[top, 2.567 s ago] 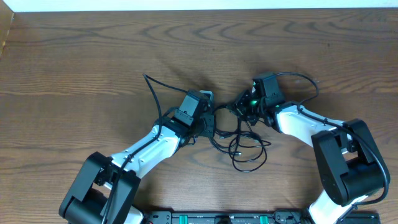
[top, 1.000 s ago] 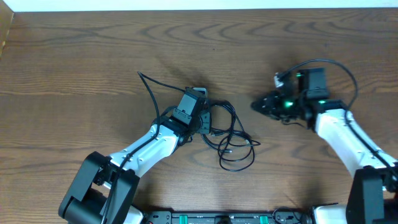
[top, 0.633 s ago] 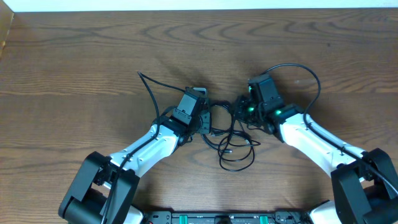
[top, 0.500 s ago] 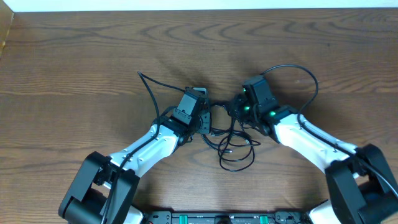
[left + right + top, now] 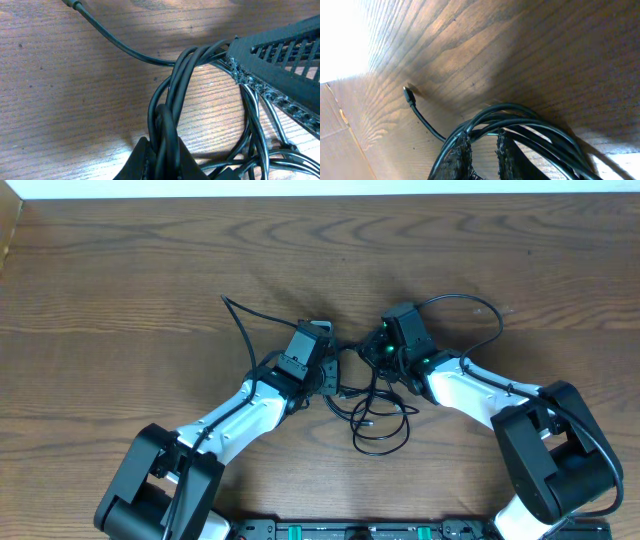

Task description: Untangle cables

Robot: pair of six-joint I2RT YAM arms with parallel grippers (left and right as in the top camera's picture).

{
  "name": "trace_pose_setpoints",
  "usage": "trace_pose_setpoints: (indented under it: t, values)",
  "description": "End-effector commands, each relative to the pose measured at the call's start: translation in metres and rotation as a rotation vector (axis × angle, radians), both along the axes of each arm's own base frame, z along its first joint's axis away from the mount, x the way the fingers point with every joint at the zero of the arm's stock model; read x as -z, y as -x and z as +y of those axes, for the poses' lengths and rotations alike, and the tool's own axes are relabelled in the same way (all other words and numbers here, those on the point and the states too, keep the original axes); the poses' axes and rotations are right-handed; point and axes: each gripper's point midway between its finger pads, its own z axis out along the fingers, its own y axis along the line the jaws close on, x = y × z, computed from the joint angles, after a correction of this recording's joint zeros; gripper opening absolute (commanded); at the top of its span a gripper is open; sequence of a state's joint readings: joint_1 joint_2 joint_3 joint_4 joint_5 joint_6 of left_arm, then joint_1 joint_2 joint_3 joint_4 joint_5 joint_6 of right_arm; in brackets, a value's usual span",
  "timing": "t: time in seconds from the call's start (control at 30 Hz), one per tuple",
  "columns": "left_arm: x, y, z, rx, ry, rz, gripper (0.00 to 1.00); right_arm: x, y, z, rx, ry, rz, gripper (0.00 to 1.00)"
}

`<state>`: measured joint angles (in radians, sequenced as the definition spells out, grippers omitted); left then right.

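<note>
Thin black cables in a tangled, looping bundle.

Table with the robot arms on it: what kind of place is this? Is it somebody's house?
Probably a robot lab or workshop, not a house. A left arm and right arm reach over a plain wooden table with tangled black cables on it.

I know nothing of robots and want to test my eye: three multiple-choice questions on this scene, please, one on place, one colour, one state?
1. Where do the thin black cables lie on the brown wooden table? A near its middle B far-left edge C hanging off it
2. What colour are they? A white B black C red
3. How do they lie? A straight, apart B tangled in loops C boxed
A: they sit mid-table overhead; B: every strand is black; B: loops cross one another.
</note>
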<state>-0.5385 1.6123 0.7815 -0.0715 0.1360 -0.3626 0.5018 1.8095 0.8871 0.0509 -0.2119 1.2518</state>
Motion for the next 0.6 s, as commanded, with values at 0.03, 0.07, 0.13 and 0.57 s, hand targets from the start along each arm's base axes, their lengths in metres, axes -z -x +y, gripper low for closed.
trace_pose_setpoints:
  t: [0.03, 0.07, 0.13, 0.57]
  values:
    - [-0.002, -0.001, -0.003, 0.014, 0.007, -0.001, 0.08, 0.016, 0.003, -0.001, 0.047, -0.007, 0.062, 0.13]
    - [-0.002, -0.001, -0.003, 0.014, 0.008, -0.001, 0.08, 0.018, 0.003, -0.002, 0.052, -0.002, 0.061, 0.13]
    - [-0.002, -0.001, -0.003, 0.014, 0.007, -0.001, 0.08, 0.016, -0.004, -0.003, 0.064, -0.007, 0.035, 0.13]
    - [-0.002, 0.0, -0.003, 0.015, 0.007, -0.001, 0.08, 0.011, -0.011, 0.0, 0.104, -0.028, 0.013, 0.15]
